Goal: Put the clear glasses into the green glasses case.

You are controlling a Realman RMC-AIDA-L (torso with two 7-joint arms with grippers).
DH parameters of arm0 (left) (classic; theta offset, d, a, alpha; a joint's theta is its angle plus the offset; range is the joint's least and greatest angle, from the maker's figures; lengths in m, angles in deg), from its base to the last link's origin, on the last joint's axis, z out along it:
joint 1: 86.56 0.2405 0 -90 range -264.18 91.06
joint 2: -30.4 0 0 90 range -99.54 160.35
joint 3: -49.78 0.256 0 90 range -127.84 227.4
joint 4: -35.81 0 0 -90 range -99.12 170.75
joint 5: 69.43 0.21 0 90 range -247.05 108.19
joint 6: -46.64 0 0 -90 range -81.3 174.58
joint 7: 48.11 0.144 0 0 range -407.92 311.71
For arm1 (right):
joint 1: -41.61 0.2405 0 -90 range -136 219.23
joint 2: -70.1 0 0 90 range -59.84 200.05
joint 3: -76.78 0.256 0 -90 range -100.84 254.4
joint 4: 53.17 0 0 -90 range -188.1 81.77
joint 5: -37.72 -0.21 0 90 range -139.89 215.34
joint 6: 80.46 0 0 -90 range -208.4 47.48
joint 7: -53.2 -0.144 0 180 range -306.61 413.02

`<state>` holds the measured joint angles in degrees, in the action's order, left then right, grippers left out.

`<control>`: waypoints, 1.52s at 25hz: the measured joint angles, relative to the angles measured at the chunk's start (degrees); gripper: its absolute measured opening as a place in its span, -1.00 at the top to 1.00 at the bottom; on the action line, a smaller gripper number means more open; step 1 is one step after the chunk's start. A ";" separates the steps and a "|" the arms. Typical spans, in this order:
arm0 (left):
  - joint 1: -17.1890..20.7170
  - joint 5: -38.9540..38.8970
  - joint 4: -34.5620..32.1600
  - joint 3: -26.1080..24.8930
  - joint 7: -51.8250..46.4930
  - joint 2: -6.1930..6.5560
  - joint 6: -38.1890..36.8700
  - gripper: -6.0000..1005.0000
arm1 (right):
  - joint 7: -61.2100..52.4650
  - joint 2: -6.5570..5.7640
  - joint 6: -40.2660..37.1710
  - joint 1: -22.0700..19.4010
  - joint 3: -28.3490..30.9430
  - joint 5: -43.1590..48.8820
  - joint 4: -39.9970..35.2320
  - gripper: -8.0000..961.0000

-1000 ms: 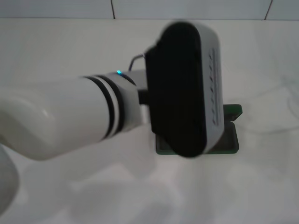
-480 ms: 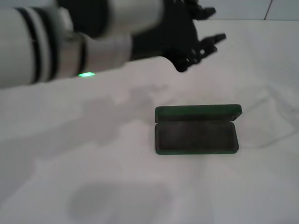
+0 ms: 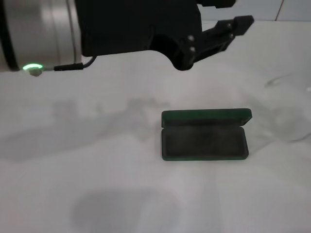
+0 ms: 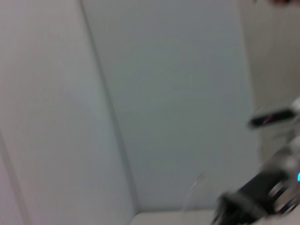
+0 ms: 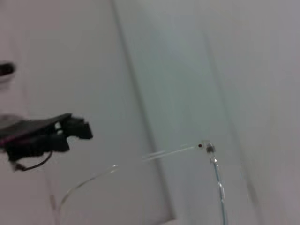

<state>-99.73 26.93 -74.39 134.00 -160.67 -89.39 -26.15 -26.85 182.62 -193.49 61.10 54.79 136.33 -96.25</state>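
The left gripper (image 3: pixel 238 12) hangs high over the white table (image 3: pixel 97 194), its black fingers spread apart with nothing between them. The left arm's grey-and-black body fills the top of the head view and is cut off by the upper and left edges, with a green light glowing on its underside.

Below and in front of it, the green glasses case (image 3: pixel 204 143) lies open on the table, lid raised at the far side and dark lining exposed. Nothing can be made out inside it.

The clear glasses (image 5: pixel 208 148) are hard to find. In the right wrist view a thin transparent arm, a small dark hinge and a curved clear edge show against the pale tiled wall (image 5: pixel 187 70), and the frame cuts off the rest. What supports them is out of sight there. In the head view, faint pale traces on the table to the right of the case are too weak to identify.

The right gripper (image 4: pixel 272 117) appears only as a smeared dark shape at the edge of the left wrist view. It most likely grips the clear glasses.
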 joint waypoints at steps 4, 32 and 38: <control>-1.00 -6.37 4.12 -1.46 0.32 0.00 -4.39 0.32 | 1.99 1.61 2.48 2.77 -6.93 0.05 1.32 0.82; -6.44 -19.97 25.17 -4.20 5.97 0.00 -15.90 0.33 | 9.93 3.41 -0.23 13.68 -18.14 -4.07 13.92 0.82; -7.71 -21.17 29.41 -5.39 7.06 0.00 -17.25 0.33 | 10.42 3.43 -1.15 14.02 -18.46 -4.50 14.06 0.81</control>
<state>-107.44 5.76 -44.98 128.60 -153.61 -89.39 -43.40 -16.42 186.05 -194.64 75.13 36.32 131.83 -82.19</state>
